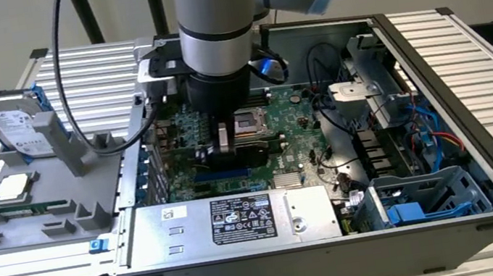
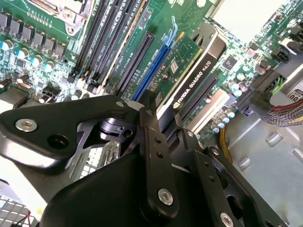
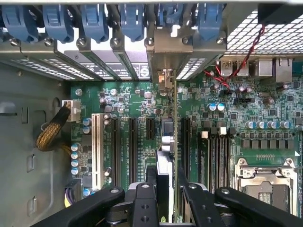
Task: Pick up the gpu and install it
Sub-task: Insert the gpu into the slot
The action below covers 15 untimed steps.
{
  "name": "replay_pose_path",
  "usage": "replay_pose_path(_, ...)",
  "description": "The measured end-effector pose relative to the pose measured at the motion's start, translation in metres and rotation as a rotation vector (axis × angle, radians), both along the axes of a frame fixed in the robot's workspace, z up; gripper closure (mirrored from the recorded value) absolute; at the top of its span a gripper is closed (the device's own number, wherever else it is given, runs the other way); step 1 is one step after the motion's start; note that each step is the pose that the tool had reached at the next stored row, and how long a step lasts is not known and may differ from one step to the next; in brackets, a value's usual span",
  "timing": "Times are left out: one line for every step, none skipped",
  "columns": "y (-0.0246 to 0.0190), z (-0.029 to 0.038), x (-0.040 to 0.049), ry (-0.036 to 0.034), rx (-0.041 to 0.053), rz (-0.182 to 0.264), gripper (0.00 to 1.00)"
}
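Observation:
The gpu point(image 2: 189, 71), a green board with a black shroud, stands on edge over the blue slot point(image 2: 158, 56) of the motherboard point(image 1: 296, 138) inside the open computer case point(image 1: 428, 45). My gripper point(image 2: 165, 118) is shut on its upper edge. In the first wrist view the gpu point(image 3: 164, 175) is edge-on between the gripper point(image 3: 165, 194) fingers, and its metal bracket point(image 3: 165, 52) sits against the case's rear slot openings. In the exterior view the gripper point(image 1: 229, 156) reaches straight down into the case, holding the gpu point(image 1: 224, 140).
A power supply point(image 1: 230, 221) fills the case's near side, with a drive cage point(image 1: 422, 199) and loose cables point(image 1: 422, 134) on the exterior view's right. Outside the case, a grey fixture point(image 1: 7, 236) holds a hard drive point(image 1: 14, 121), a processor point(image 1: 14, 186) and a memory stick point(image 1: 23, 211).

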State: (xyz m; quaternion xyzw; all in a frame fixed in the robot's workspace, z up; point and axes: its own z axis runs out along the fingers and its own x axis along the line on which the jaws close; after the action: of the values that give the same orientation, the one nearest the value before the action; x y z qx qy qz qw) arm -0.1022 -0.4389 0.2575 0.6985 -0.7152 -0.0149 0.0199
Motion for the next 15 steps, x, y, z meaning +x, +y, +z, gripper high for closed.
replay_pose_path(0.0, 0.0003, 0.0013, 0.0054, 0.0, 0.0, 1.0)
replay_pose_path(0.0, 0.0002, 0.002, 0.0086, 0.0001, 0.0, 1.0)
replay_pose_path(-0.0001, 0.0003, 0.002, 0.0091, 0.0001, 0.0, 1.0)
replay_pose_path(-0.0001, 0.0003, 0.002, 0.0092, 0.0, 0.0, 1.0)
replay_pose_path(-0.0001, 0.0003, 0.002, 0.0093, -0.0001, 0.0, 1.0)
replay_pose_path(0.0, 0.0003, 0.0021, 0.0093, -0.0001, 0.0, 1.0)
replay_pose_path(0.0, 0.0002, 0.0021, 0.0094, -0.0002, 0.0, 1.0)
replay_pose_path(0.0, -0.0002, 0.002, 0.0093, -0.0001, 0.0, 1.0)
replay_pose_path(0.0, -0.0007, 0.0018, 0.0092, 0.0003, 0.0, 1.0)
replay_pose_path(0.0, -0.0013, 0.0017, 0.0092, 0.0005, 0.0, 1.0)
replay_pose_path(0.0, -0.0017, 0.0013, 0.0093, 0.0004, -0.001, 1.0)
replay_pose_path(-0.0001, -0.002, 0.001, 0.0094, 0.0006, -0.001, 1.0)
replay_pose_path(-0.0001, -0.0024, 0.0006, 0.0095, 0.0008, -0.001, 1.0)
replay_pose_path(0.0, -0.0028, 0.0003, 0.0097, 0.0012, -0.002, 1.0)
replay_pose_path(0.0, -0.0031, 0.0001, 0.01, 0.0015, -0.002, 1.0)
